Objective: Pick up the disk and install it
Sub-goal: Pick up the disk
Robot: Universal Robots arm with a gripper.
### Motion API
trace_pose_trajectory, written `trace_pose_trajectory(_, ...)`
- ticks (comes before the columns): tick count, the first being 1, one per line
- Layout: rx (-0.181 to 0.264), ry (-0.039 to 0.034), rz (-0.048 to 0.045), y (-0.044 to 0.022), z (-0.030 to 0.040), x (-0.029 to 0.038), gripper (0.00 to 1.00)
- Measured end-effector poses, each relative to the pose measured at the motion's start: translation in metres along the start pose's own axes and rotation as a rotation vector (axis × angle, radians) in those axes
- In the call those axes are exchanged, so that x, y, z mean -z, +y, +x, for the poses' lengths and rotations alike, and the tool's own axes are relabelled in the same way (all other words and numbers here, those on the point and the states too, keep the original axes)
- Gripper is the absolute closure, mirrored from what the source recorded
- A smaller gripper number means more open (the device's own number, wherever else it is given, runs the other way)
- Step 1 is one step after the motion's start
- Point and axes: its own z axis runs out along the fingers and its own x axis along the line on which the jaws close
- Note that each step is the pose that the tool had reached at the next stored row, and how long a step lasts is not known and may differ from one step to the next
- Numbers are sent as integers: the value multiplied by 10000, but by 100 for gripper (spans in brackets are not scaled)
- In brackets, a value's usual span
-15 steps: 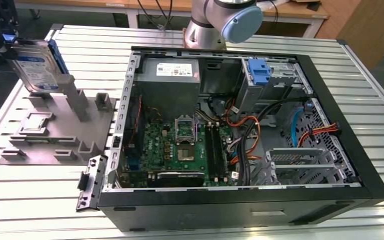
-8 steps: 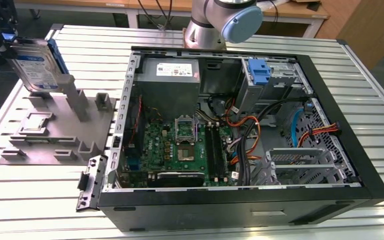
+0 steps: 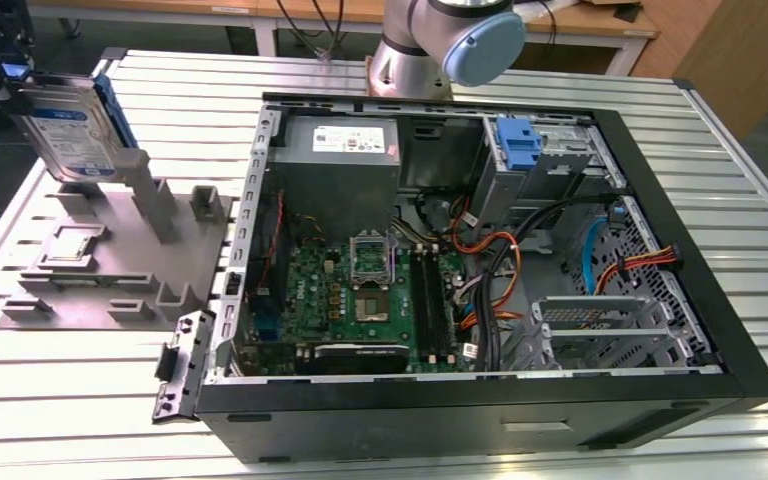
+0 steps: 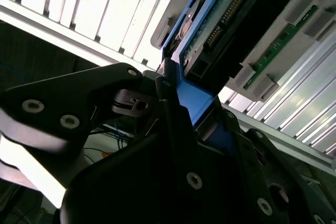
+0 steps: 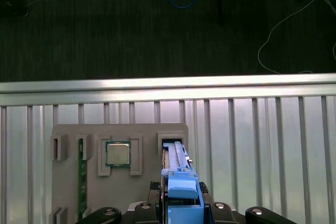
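Fingers (image 4: 169, 111) of your gripper (image 3: 8, 80) clamp narrowly on the blue carrier edge of the disk (image 3: 71, 125), holding it upright on edge, likely so it slides straight along its holder. It sits in the upper left of the exterior view, at the grey stand (image 3: 104, 250). Whether it touches the stand is unclear. The open computer case (image 3: 744, 380) lies well apart.

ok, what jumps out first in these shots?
The open computer case, lying on the slatted metal table with its green board and cables bare, dominates the exterior view. At that view's upper left the disk stands upright over the grey stand, the jaws shut on its blue frame in the second wrist view.
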Motion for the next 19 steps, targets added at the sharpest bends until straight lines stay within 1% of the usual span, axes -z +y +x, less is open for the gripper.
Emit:
trace_pose_trajectory(13,0,0,-1,2,-2,48,63)
trace_pose_trajectory(19,0,0,0,1,-3,53,63)
